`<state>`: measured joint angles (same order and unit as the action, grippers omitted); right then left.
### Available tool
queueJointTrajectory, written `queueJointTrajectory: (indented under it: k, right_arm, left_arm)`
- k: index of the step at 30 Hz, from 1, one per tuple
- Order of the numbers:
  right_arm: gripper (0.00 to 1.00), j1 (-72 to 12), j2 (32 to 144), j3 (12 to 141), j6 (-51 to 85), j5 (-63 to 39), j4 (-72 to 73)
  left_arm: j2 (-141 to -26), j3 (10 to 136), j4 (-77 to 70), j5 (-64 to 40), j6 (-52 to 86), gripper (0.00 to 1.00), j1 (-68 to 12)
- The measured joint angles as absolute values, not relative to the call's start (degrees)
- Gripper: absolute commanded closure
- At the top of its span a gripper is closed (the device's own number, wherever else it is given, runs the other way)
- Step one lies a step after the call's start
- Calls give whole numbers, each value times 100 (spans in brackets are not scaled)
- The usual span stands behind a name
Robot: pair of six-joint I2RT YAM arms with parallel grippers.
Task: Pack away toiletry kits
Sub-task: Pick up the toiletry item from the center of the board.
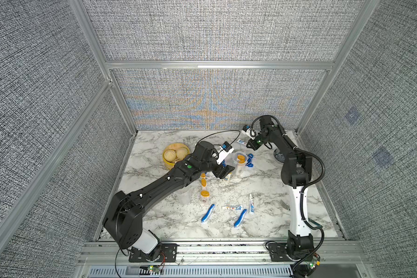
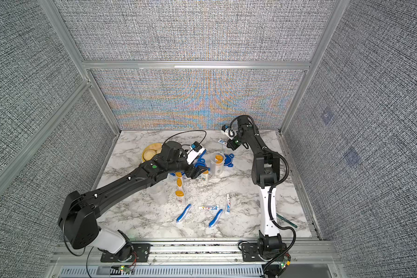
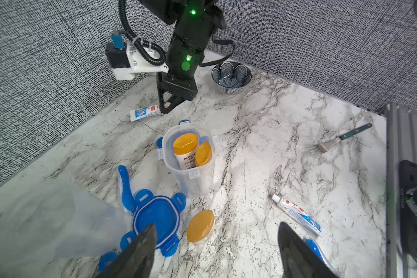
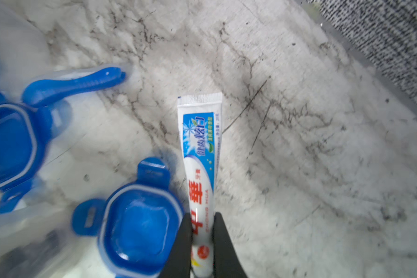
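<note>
One toothpaste tube (image 4: 200, 144), likely light, soft and slick, is pinched near its stiffer cap end by the right gripper (image 4: 202, 216); the left gripper (image 3: 216, 225) hangs spread.

Table (image 1: 263, 183) was marble-patterned, white with grey veins. A round yellow steamer (image 1: 166, 163) sat uncovered at the far left, with two pale buns (image 1: 170, 154) side by side inside it, touching. A dark bowl (image 3: 231, 74) with a petal pattern inside stood upright on the right side, close to the wall; only part of it showed in the top views. A fork (image 3: 342, 138) with metal tines and a green handle lay flat near the right edge, well apart from the bowl. Grey woven panels (image 1: 214, 31) in an aluminium frame (image 1: 219, 65) enclosed three sides.
</note>
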<state>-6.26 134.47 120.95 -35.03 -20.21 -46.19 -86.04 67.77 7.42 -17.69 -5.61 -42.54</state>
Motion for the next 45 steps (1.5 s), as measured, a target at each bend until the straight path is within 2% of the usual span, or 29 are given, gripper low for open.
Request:
queueJointTrajectory:
  k: [10,18,28,45]
  right_arm:
    - [93,-622,10134,7996,-1817,-2585,-2740]
    - [92,-930,8685,6392,-657,-2961,-1376]
    - [91,-1509,8438,5883,104,-2871,12]
    - [86,-1684,9240,5725,537,-2683,1234]
  left_arm:
    - [-8348,6683,519,-1892,340,22,-4254]
    - [-8298,6630,423,-2104,526,22,-4254]
    - [-8049,6084,165,-2080,607,22,-4254]
    - [-8040,6042,93,-1988,628,22,-4254]
